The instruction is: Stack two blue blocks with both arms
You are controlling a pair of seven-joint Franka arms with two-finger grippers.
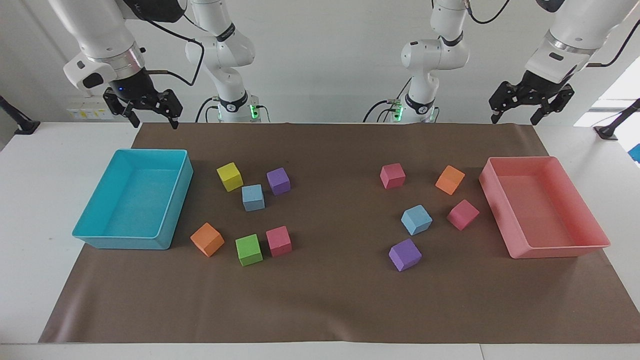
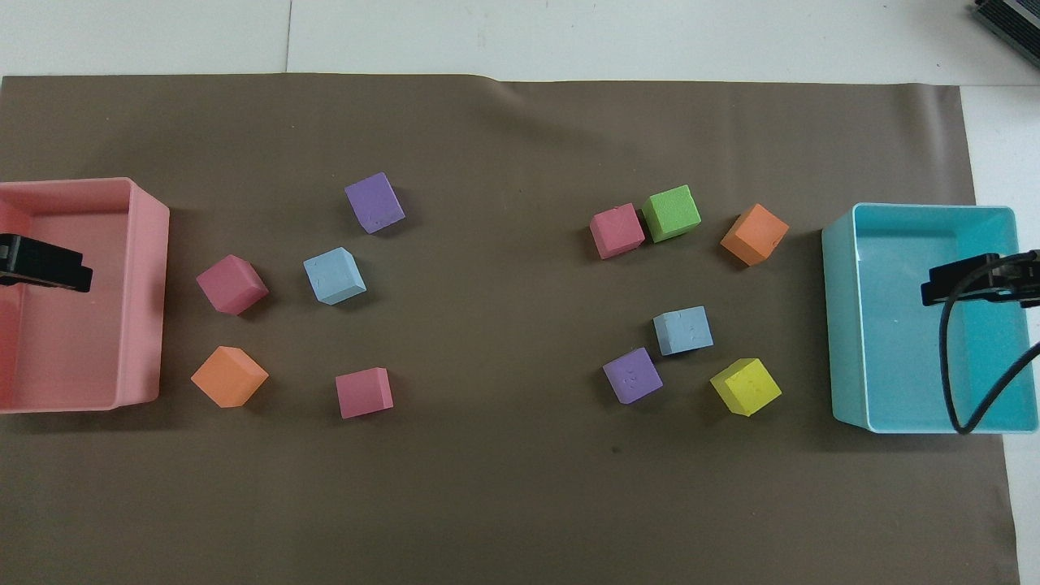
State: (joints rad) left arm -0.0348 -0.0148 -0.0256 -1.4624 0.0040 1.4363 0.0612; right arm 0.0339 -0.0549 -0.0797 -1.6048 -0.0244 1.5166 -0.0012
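While both grippers hang with jaws released, two sky-blue blocks sit apart among other cubes.
Facing view alone shows right gripper and left gripper whole; overhead shows tips.

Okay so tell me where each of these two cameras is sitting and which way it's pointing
Facing view: high across the table, looking toward the robots; both arms show in part, left gripper and right gripper raised, open, waiting.
Overhead view: high above the robots' end, looking steeply down; only parts of the left gripper and right gripper show at the edges.
Shared, half a turn apart: brown mat, turquoise tray, pink tray, and both blue blocks, apart on the mat.
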